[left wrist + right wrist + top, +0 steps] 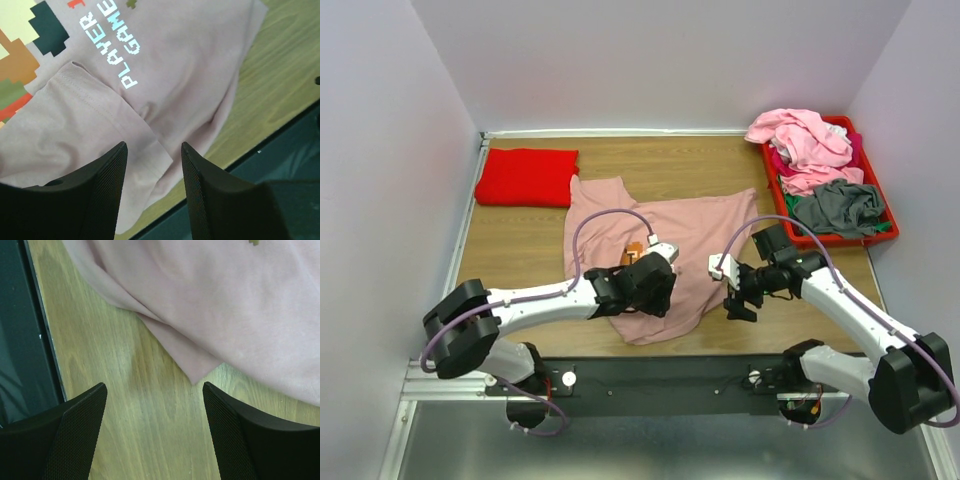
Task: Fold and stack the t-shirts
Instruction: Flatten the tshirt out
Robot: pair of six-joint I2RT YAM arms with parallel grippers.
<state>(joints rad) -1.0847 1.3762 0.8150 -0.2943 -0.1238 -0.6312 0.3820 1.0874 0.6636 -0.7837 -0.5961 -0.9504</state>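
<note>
The red bin [845, 240] holds heaped t-shirts [808, 145]: pink, grey, perhaps magenta.

You were in a robot test cell, lab-style.
Plain pale walls [670, 60] boxed in your wood-grain table [520, 250]. The left arm [535, 300] and right arm [850, 305] were bolted to a black base rail [660, 375], and a red plastic bin [840, 240] held heaped t-shirts [810, 150].

Dusty-pink t-shirt [670, 230] — white lettering, blocky multicoloured print
</note>
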